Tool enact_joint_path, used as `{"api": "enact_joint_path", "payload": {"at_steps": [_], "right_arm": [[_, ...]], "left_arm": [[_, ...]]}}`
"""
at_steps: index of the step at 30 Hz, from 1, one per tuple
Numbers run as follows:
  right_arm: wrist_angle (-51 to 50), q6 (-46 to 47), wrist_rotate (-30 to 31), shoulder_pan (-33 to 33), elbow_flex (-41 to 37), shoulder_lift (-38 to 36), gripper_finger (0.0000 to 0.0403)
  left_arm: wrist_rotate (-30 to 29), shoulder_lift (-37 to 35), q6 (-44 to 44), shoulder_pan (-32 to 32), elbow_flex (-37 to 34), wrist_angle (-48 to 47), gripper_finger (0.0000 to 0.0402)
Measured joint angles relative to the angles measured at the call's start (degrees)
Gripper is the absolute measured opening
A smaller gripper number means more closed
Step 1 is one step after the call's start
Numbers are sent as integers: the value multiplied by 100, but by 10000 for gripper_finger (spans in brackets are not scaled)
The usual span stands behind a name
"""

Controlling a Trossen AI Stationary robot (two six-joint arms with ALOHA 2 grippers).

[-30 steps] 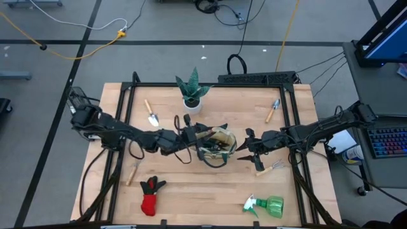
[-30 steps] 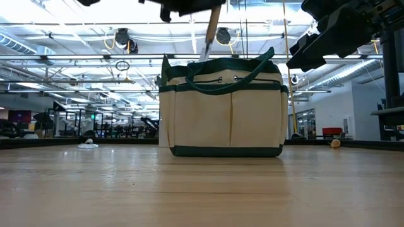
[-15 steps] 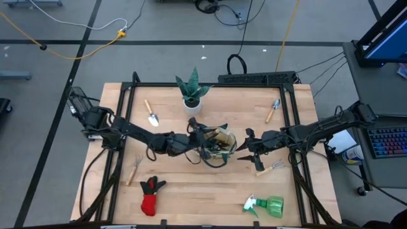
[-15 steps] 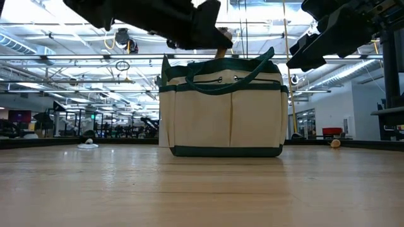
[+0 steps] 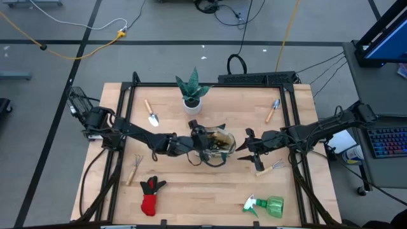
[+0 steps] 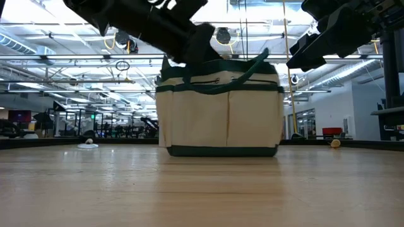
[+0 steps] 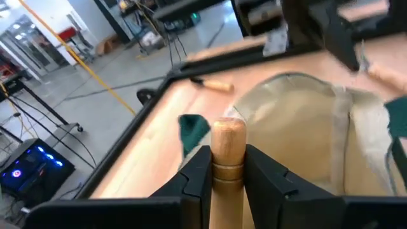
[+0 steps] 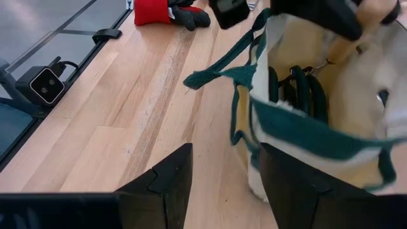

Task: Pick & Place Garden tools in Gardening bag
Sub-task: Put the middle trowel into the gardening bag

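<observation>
The beige canvas gardening bag with dark green trim stands at the table's middle; it also shows in the low view. My left gripper is over the bag's left rim, shut on a wooden-handled tool. Green-black pruning shears stand inside the bag. My right gripper hangs open and empty just right of the bag. A trowel, a small trowel, a rake, a fork, the red-black glove and the green spray bottle lie on the table. My left gripper pinches the tool's wooden handle between its two fingers, close to the handle's rounded free end, which sticks out past the fingertips. It comes slanting down from the table's left. The handle tilts, its lower end inside the bag.
A spiky green plant in a white pot stands behind the bag toward the far edge. A black frame runs round the tabletop. The bag's loop handle hangs out toward the near side.
My left gripper has gone straight down over the bag's left rim, still shut on the wooden-handled tool. The tool, held above the bag before, now reaches into it. The bag has shifted a little on the table.
</observation>
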Motion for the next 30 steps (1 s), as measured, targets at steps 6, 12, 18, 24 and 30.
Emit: {"api": "enact_joint_path", "payload": {"at_steps": [6, 12, 18, 24, 30], "right_arm": [[0, 0, 0, -1, 0, 0, 169], [0, 0, 0, 0, 0, 0, 169], [0, -2, 0, -1, 0, 0, 169], [0, -2, 0, -2, 0, 0, 169], [0, -2, 0, -1, 0, -1, 169]], "left_arm": [[1049, 0, -229, 261, 0, -553, 72], [1678, 0, -602, 601, 0, -1024, 72], [2347, 0, -889, 907, -2, -1259, 72], [2636, 0, -938, 1050, -2, -1374, 72], [2636, 0, -873, 1053, -2, -1378, 79]]}}
